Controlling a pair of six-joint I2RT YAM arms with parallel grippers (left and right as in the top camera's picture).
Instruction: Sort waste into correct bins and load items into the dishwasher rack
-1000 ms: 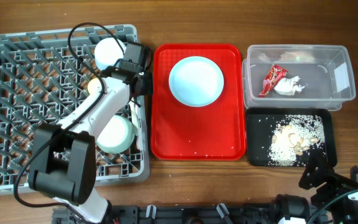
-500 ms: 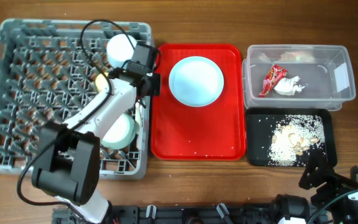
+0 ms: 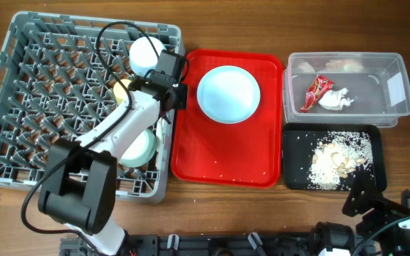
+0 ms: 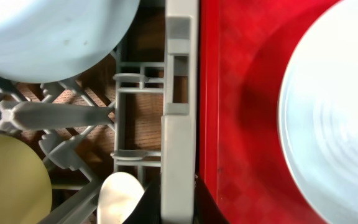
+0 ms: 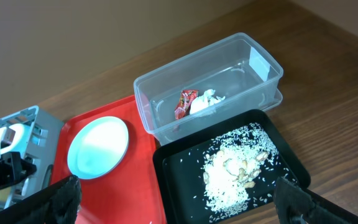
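Dragged rightward and skewed, dishwasher rack (image 3: 48,85) now butts the red tray (image 3: 219,156) holding the plate (image 3: 228,94), left gripper (image 3: 175,94) clamped on its wall, right gripper (image 3: 365,195) idle and spread; further pulling could shove tray and plate.

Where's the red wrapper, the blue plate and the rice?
red wrapper (image 3: 316,93): overhead view, middle of the crinkled wrapper.
blue plate (image 3: 228,94): overhead view, centre of the plate.
rice (image 3: 329,160): overhead view, thickest part of the pile.

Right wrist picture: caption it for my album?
Wrapper and tissue in clear tub, rice scraps on black tray.
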